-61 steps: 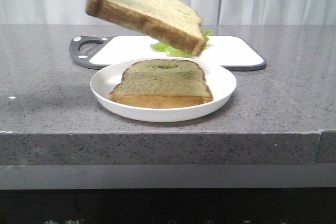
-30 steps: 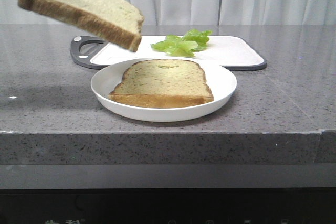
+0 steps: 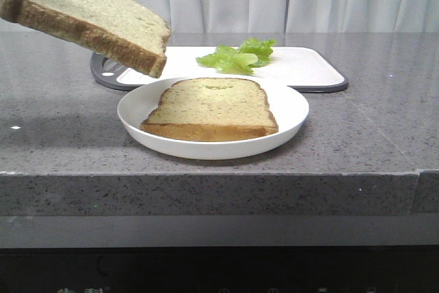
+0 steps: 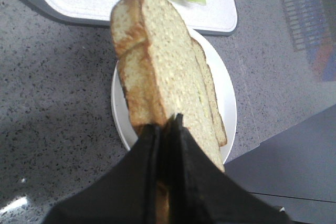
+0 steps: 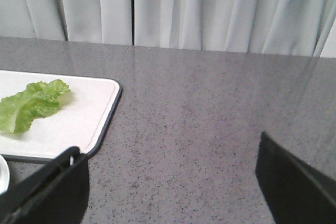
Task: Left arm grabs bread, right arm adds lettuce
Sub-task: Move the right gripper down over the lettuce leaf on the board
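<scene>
Grey speckled counter [image 3: 62,135] set with two items
A white plate [image 3: 291,111] sits just before a white cutting board [image 3: 309,66]

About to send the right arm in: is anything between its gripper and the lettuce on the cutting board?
Nothing visible is. The right gripper is open over bare countertop, and the lettuce lies uncovered on the cutting board. The left gripper holds the bread off to the left.

Tan bread [image 3: 89,22] shows a dark brown crust, clamped in the black left hand [image 4: 165,129]. Below it sits a paler, golden-crusted slice [image 3: 211,109] on a plain white plate [image 3: 291,111]. Ruffled light green lettuce [image 3: 236,56] lies on a white, dark-rimmed board [image 3: 309,66]. The desk [image 3: 370,135] is speckled grey.
</scene>
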Controlling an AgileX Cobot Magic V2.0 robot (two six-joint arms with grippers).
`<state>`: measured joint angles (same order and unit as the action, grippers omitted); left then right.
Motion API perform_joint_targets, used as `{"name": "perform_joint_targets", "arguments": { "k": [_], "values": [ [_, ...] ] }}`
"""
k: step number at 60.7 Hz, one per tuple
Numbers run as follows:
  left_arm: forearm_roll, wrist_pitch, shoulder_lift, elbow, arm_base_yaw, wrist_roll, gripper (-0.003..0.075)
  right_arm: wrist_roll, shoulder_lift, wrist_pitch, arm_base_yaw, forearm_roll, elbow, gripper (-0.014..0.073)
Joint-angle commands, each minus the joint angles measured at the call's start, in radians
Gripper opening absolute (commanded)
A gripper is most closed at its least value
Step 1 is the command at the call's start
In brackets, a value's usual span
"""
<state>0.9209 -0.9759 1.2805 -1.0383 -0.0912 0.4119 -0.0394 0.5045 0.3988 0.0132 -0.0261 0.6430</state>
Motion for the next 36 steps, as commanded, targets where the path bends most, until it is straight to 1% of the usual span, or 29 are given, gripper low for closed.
{"name": "perform_joint_targets", "arguments": {
  "k": [1, 6, 11, 21, 26, 29, 36],
  "values": [
    [0.068, 0.027, -0.033, -0.023, 0.003, 0.003, -0.0019, 0.005, 0.082, 0.0, 0.001, 0.017, 0.1, 0.0654],
    [0.066, 0.036, -0.033, -0.023, 0.003, 0.003, -0.0019, 0.005, 0.192, 0.095, -0.008, 0.026, 0.198, 0.0654],
    [0.066, 0.036, -0.033, -0.023, 0.003, 0.003, -0.0019, 0.015, 0.309, 0.159, -0.031, 0.039, 0.297, 0.0654],
    [0.066, 0.036, -0.033, -0.023, 0.003, 0.003, -0.0019, 0.118, 0.548, 0.264, -0.126, 0.165, 0.488, 0.0654],
    [0.066, 0.036, -0.033, -0.023, 0.003, 0.003, -0.0019, 0.13, 0.662, 0.298, -0.168, 0.199, 0.59, 0.0653],
    [0.066, 0.036, -0.033, -0.023, 0.003, 0.003, -0.0019, 0.13, 0.723, 0.316, -0.19, 0.206, 0.642, 0.064],
    [0.066, 0.036, -0.033, -0.023, 0.003, 0.003, -0.0019, 0.144, 0.875, 0.366, -0.243, 0.216, 0.784, 0.0559]
  ]
}}
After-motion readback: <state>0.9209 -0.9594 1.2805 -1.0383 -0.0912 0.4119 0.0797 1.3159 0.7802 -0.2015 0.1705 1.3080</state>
